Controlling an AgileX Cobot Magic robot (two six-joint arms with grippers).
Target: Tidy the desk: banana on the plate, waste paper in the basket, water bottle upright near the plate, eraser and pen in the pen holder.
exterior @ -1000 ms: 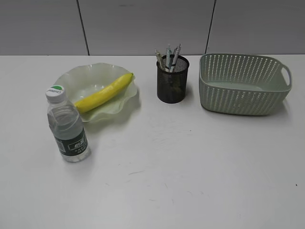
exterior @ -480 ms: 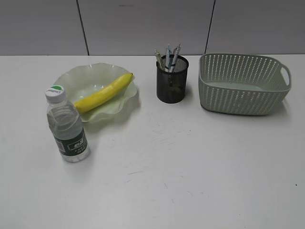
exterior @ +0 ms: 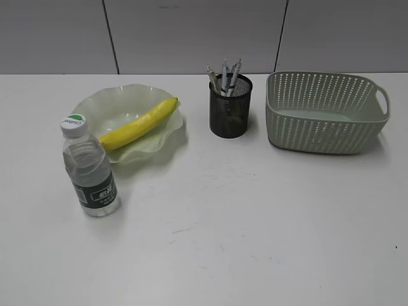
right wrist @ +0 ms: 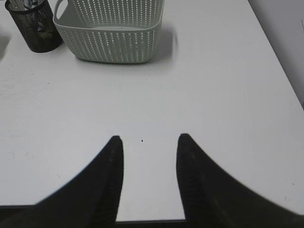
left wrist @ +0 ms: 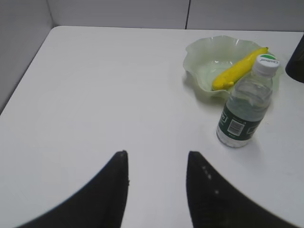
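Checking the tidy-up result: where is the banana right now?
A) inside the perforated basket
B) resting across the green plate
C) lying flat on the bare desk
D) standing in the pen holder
B: the banana lies diagonally across the ruffled green plate, behind the upright water bottle.

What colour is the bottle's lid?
The water bottle cap is white with green on top, clearest in the left wrist view.

You had the whole near half of the worktop (exterior: 255,242) free. Obstacles stood across the far half: water bottle (exterior: 90,167) at nine o'clock, touching nothing, plate (exterior: 102,108) with banana (exterior: 139,123) at ten, pen holder (exterior: 230,105) at twelve, basket (exterior: 325,112) at two, with narrow lanes between them.
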